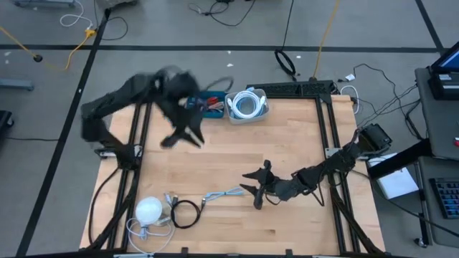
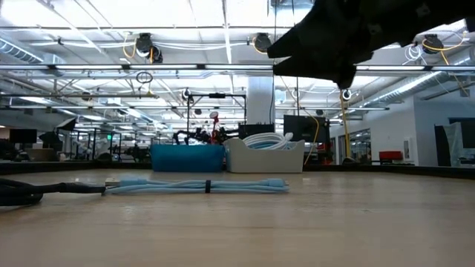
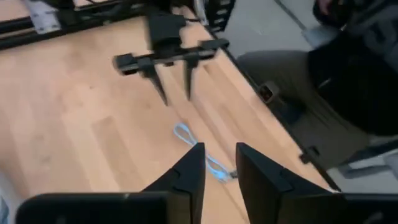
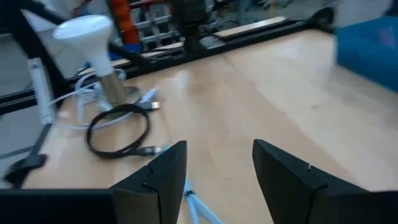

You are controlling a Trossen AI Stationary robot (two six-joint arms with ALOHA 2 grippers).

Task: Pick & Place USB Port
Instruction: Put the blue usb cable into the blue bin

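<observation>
Right jaws (image 1: 256, 188) part open, empty, held low above the surface (image 1: 215, 158) at its near middle. Fingers (image 4: 163, 173) parted in the right wrist view, with blue cable on the wood showing between them. Pale blue cable (image 1: 224, 193) lay flat just beside those jaws, on the side toward the lamp, not touched. Seen also in the low view as a bundled blue cable (image 2: 197, 185) stretched along the wood, and in the left wrist view as a thin blue loop (image 3: 186, 135) beyond the left fingers (image 3: 186, 177).

Left jaws (image 1: 183, 136) raised over the far left part of the surface, blurred, parted slightly and empty; fingers close together in the left wrist view, nothing between them. Well apart from the blue cable.

Black cable (image 1: 185, 213) coiled near the front left, just beside the blue cable's end. White lamp (image 1: 149, 210) stood beside that coil, with white cord (image 1: 143, 231) looped around it. In the right wrist view, lamp (image 4: 93, 37) upright behind the black coil (image 4: 118, 130).

At the far edge, blue bin (image 1: 208, 104) touching white bin (image 1: 247, 106), the white one holding coiled white cable. Both seen side by side in the low view, blue bin (image 2: 187, 157) and white bin (image 2: 266, 157).

A seated person (image 3: 336, 81) beyond the surface's edge in the left wrist view.
</observation>
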